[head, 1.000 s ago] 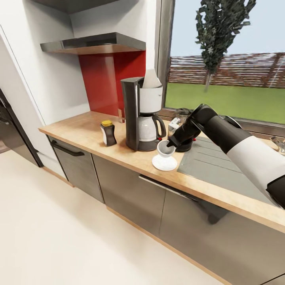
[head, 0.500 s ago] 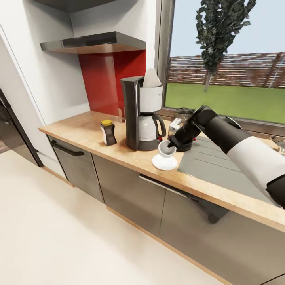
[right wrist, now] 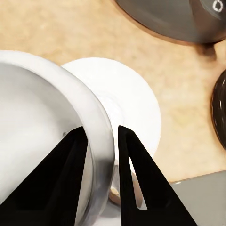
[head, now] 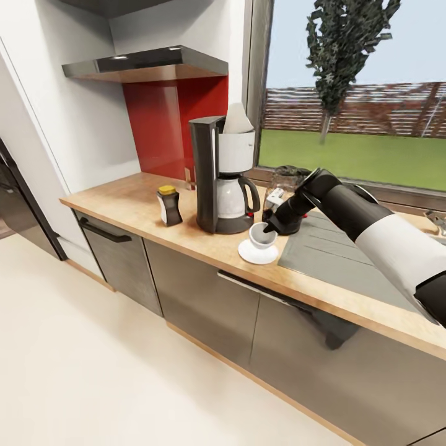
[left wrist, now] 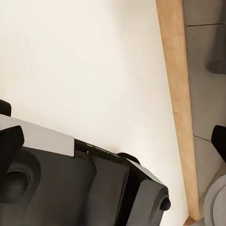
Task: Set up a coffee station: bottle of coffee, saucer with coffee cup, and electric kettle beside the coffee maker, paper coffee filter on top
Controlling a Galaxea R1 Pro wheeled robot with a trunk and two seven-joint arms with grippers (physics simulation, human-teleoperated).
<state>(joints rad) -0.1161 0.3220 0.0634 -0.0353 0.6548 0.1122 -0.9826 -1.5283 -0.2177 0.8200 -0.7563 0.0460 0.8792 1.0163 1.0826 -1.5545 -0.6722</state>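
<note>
While the right claw [head: 267, 228] pinches the coffee cup's [head: 259, 235] rim between its fingers [right wrist: 70, 174], one inside and one outside, the cup sits directly over the saucer [right wrist: 127, 108] below the claw, just beside the coffee maker [head: 222, 176] on the counter [head: 124, 201]. Setting the cup down looks like the step in hand; next, the claw should release and lift clear without tipping it.

Coffee maker [head: 222, 176] beside, kettle [head: 288, 198] behind.
</note>
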